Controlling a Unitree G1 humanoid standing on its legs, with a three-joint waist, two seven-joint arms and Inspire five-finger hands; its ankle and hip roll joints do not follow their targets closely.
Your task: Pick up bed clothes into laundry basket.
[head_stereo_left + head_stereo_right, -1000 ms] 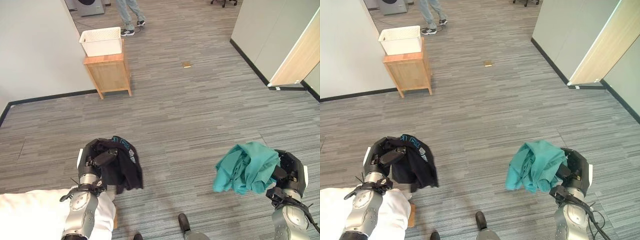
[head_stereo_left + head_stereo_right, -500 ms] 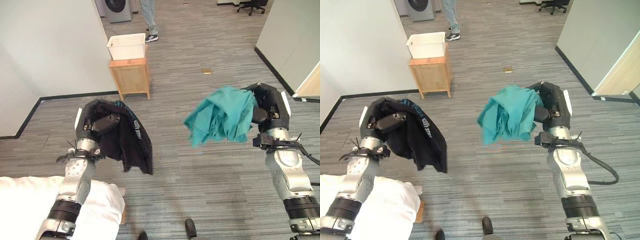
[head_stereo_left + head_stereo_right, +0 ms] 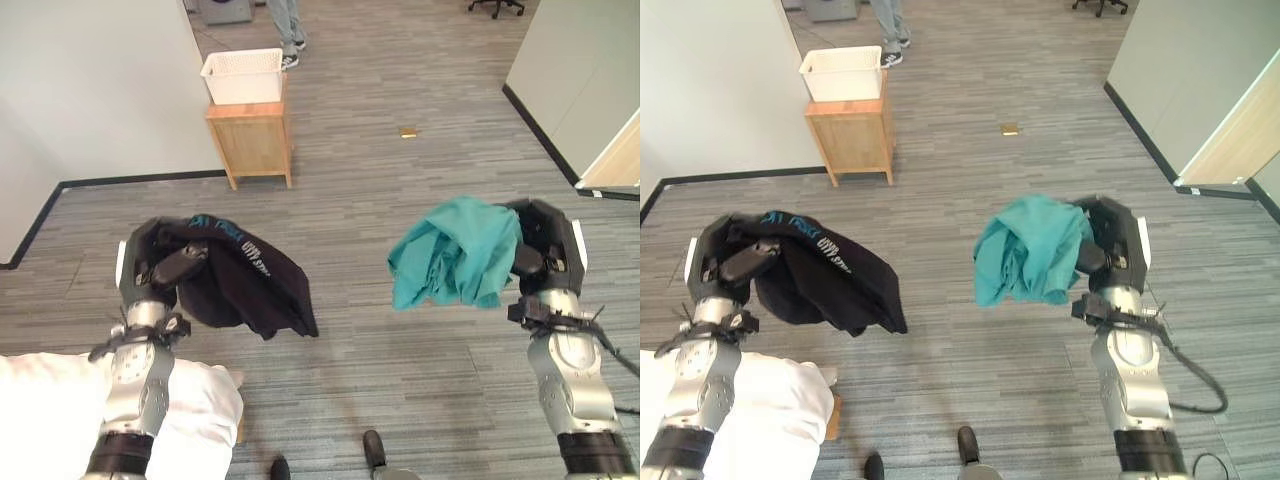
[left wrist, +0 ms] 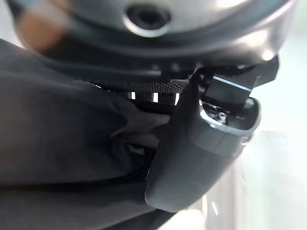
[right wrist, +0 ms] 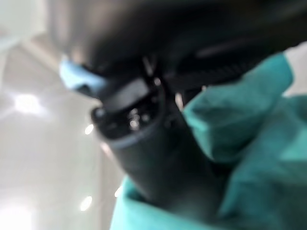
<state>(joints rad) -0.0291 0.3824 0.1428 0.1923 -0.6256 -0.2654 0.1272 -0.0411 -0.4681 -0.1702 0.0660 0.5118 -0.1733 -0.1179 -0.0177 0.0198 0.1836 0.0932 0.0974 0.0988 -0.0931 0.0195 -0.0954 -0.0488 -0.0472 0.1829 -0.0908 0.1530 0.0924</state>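
Note:
My left hand (image 3: 150, 268) is shut on a black garment (image 3: 240, 288) with light blue print, which hangs from it above the floor. In the left wrist view its thumb (image 4: 201, 148) presses into the black cloth (image 4: 62, 143). My right hand (image 3: 543, 255) is shut on a bunched teal garment (image 3: 455, 255), held up at about the same height. The right wrist view has the thumb (image 5: 153, 148) dug into the teal cloth (image 5: 254, 143). A white laundry basket (image 3: 243, 77) stands on a small wooden stand (image 3: 250, 143) far ahead, by the white wall.
White bedding (image 3: 60, 410) lies at the lower left under my left arm. A person's legs (image 3: 285, 25) stand beyond the basket. A small brown object (image 3: 407, 132) lies on the grey plank floor. Partition walls (image 3: 570, 80) run along the right.
Both hands have risen since the earliest pictures while still holding their garments. The camera has shifted, and the basket sits further right and higher in the picture.

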